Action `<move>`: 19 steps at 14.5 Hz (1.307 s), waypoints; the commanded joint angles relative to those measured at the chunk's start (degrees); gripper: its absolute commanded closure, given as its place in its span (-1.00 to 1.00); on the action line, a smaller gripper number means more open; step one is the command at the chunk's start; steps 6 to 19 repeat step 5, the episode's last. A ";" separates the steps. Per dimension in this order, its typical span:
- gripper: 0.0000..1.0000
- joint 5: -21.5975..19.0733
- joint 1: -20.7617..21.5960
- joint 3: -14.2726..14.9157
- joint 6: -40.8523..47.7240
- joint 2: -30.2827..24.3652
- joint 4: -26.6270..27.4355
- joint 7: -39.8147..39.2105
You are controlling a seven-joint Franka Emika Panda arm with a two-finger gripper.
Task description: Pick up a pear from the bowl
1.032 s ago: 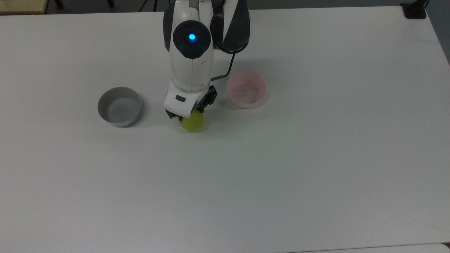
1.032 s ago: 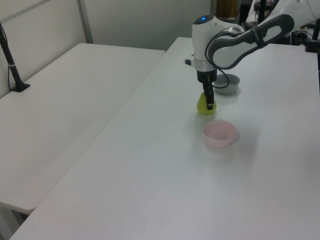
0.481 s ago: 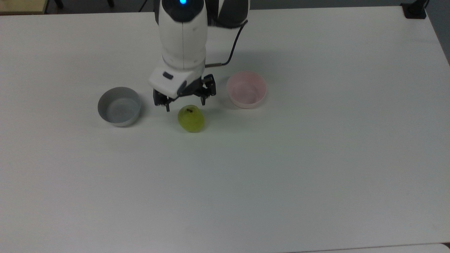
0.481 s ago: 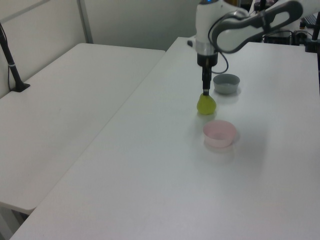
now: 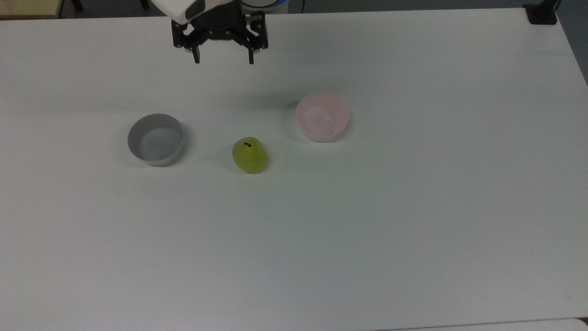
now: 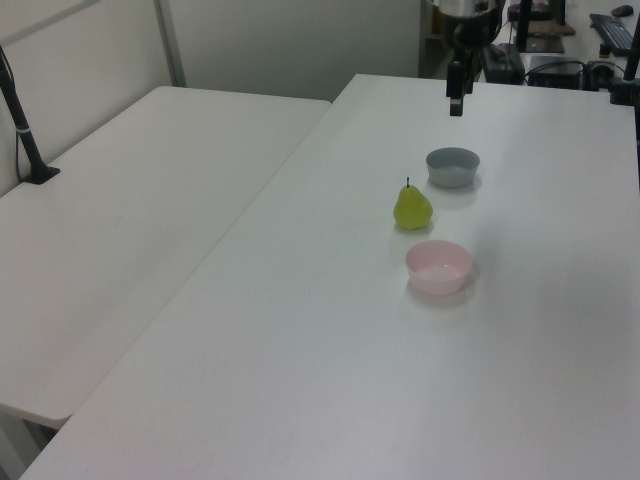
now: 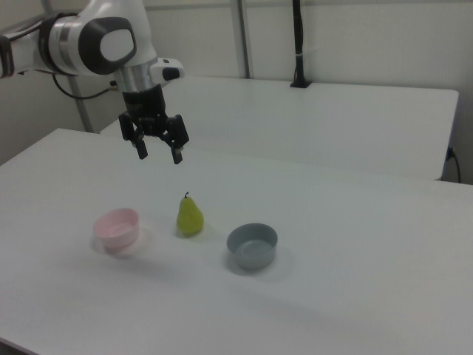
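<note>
Now: fingers (image 7: pixel 157 153) spread wide, empty | pear (image 5: pixel 249 155) upright on table (image 5: pixel 413 230), between bowl (image 5: pixel 322 116) and grey bowl (image 5: pixel 156 139)

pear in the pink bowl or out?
Out. The pear stands upright on the table between the pink bowl and the grey bowl, touching neither.

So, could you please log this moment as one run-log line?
gripper: open, raised, holding nothing | pear: upright on table, between bowls | pink bowl: no pear inside | grey bowl: no pear inside
</note>
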State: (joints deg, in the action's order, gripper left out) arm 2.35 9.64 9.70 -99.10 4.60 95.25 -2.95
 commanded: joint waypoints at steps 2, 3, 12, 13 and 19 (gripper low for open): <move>-1.00 -0.33 -0.24 1.28 1.81 -0.91 0.20 3.20; -1.00 -0.33 -0.15 1.81 1.81 -0.91 0.20 4.17; -1.00 -0.50 -0.15 1.91 1.81 -0.91 0.20 5.06; -1.00 -0.50 -0.15 1.91 1.81 -0.91 0.20 5.06; -1.00 -0.50 -0.15 1.91 1.81 -0.91 0.20 5.06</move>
